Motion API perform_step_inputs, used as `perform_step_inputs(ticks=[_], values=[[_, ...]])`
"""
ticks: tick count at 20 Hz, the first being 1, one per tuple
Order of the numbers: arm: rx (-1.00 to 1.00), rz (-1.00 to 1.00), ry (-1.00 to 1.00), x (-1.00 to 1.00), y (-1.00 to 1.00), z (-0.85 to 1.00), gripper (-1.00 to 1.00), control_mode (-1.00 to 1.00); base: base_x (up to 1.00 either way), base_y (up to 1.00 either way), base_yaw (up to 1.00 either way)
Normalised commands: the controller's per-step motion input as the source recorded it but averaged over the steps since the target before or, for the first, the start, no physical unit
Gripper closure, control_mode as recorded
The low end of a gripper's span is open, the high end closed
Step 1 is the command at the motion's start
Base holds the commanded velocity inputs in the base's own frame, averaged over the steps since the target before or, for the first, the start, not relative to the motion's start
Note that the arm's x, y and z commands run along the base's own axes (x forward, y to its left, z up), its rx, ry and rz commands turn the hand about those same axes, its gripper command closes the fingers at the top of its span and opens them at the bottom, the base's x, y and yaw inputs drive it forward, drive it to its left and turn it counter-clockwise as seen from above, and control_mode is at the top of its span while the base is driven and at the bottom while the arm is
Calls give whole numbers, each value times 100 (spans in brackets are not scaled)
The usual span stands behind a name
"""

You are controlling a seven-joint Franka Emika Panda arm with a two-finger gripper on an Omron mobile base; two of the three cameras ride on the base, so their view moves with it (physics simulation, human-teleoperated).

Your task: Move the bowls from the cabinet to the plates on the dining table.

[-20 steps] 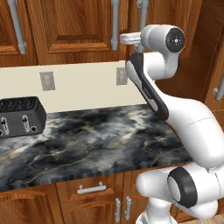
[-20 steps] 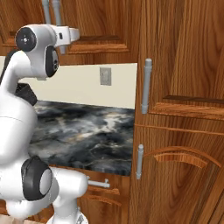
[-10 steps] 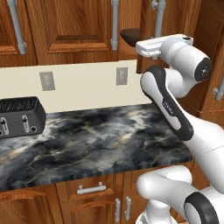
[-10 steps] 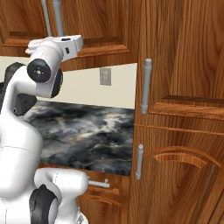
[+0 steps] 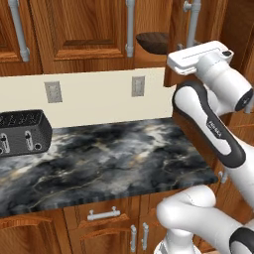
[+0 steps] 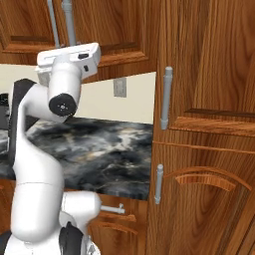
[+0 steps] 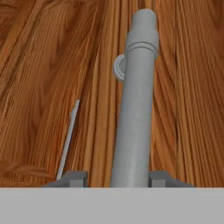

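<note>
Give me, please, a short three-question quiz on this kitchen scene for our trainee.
1. True or false: the dark brown bowl rests on the marble worktop.
2. What stands between the gripper's finger tips? A) the grey bar handle B) a plate C) a wall socket
3. Fill in: the black appliance at the worktop's left end is a ____.
Key: 1 false, it sits inside the wall cabinet; 2 A; 3 toaster.
</note>
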Motion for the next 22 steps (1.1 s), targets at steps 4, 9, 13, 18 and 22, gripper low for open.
perform_step_inputs(ticks=[4, 9, 13, 18, 22], values=[[0, 0, -12, -37, 14, 29, -100, -100, 0, 0, 0], [0, 0, -8, -29, 39, 22, -100, -100, 0, 0, 0], [0, 0, -2, -14, 51, 7, -100, -100, 0, 0, 0], [-1, 0, 0, -12, 57, 3, -100, -100, 0, 0, 0], [-2, -3, -6, -61, 26, 61, -100, -100, 0, 0, 0]])
